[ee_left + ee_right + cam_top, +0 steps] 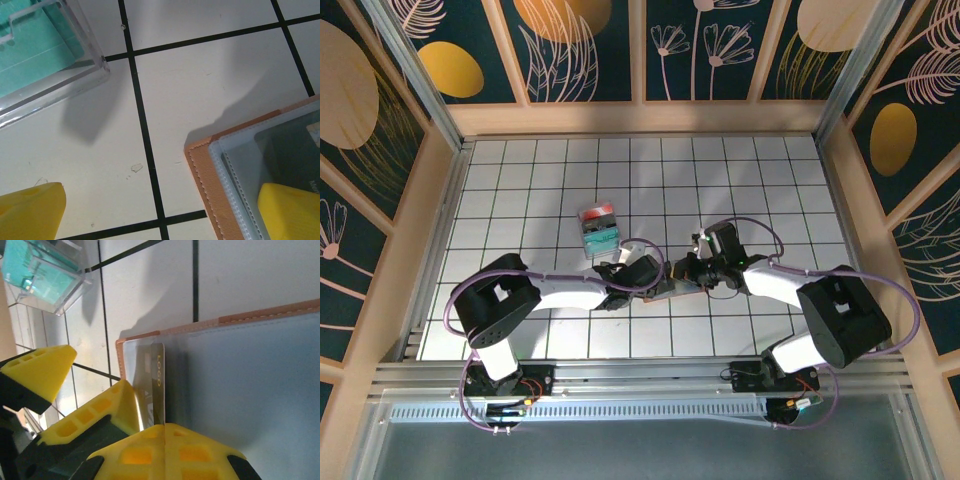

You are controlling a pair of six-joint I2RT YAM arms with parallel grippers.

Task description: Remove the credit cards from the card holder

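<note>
The card holder (250, 380) lies open on the tiled table, blue-grey faces inside an orange-tan border (200, 165). In the top view it (672, 291) sits between the two arms, mostly covered by them. My right gripper (164, 426) is shut on a dark credit card (158, 375) with gold lettering, which stands on edge at the clear sleeve near the holder's corner. My left gripper (162, 195) is open and straddles that corner. One yellow finger (290, 210) rests on the sleeve and the other (30, 212) is over bare tile. Both grippers meet mid-table (638, 275), (682, 270).
A small clear box (599, 228) with teal and red contents stands just beyond the left gripper, about one tile from the holder's corner (45, 55). Wooden walls ring the white grid table (770, 180).
</note>
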